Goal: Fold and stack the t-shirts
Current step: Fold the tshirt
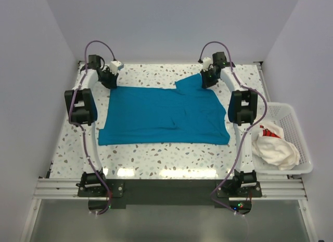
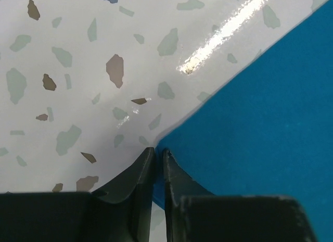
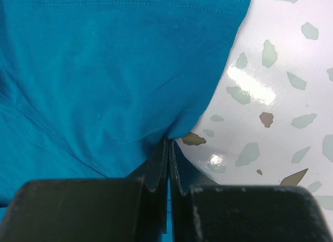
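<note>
A teal-blue t-shirt (image 1: 161,115) lies spread flat on the speckled table (image 1: 156,158). My left gripper (image 1: 111,81) is at its far left corner, closing on the shirt's edge (image 2: 229,122). My right gripper (image 1: 209,78) is at the far right, shut on a pinch of the same shirt (image 3: 104,70), where a sleeve flap sticks up. A white t-shirt with red marks (image 1: 274,144) lies crumpled in the basket at the right.
A white plastic mesh basket (image 1: 296,122) hangs off the table's right edge. Both arms reach along the table's sides, with cables looping beside them. Grey walls close in the back and sides.
</note>
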{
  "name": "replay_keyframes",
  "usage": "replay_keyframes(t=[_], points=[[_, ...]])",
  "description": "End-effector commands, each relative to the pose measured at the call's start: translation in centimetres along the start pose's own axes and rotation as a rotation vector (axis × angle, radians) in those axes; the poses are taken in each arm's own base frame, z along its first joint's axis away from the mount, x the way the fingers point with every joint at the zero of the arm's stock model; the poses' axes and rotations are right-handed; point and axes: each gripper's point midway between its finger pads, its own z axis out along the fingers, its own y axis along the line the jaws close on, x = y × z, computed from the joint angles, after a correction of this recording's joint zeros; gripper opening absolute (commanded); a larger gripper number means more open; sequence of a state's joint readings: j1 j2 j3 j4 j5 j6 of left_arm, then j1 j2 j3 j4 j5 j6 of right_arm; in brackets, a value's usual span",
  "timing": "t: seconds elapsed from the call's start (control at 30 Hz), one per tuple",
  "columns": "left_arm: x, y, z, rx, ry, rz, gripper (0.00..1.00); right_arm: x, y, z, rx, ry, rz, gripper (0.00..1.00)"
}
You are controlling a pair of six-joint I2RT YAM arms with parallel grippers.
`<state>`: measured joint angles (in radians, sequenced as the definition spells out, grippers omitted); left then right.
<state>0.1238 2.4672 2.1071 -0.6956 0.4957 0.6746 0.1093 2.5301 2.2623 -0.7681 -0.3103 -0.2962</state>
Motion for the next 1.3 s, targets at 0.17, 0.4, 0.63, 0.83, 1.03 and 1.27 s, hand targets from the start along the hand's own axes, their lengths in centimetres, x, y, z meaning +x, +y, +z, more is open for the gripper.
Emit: replay_keyframes(t=[0.17, 0.4, 0.63, 0.83, 1.03, 1.27], points=[[-3.9, 0.6, -3.5, -0.059, -0.116, 0.056, 0.09, -2.7, 2.4, -4.8, -0.048, -0.072, -0.011, 0.0], [-4.8, 0.6, -4.1, -0.065, -0.142, 0.055, 0.0, -3.0, 2.5, -5.8, -0.047, -0.082, -0.028, 0.0], [-4.7, 0.2, -5.9, -0.066, -0.151, 0.075, 0.0, -2.8, 2.9, -7.8, -0.049, -0.087, -0.055, 0.0], [-4.3, -0.4, -8.2, -0.065, -0.163, 0.106, 0.0, -1.7, 3.5, -9.9, -0.06, -0.077, -0.071, 0.0], [-3.0, -2.8, -9.5, -0.02, -0.151, 0.139, 0.0, -0.6, 4.3, -11.4, -0.074, -0.07, -0.088, 0.0], [-1.7, -4.6, -11.4, -0.029, -0.142, 0.19, 0.0, 0.3, 5.2, -13.8, -0.083, -0.089, -0.1, 0.0]])
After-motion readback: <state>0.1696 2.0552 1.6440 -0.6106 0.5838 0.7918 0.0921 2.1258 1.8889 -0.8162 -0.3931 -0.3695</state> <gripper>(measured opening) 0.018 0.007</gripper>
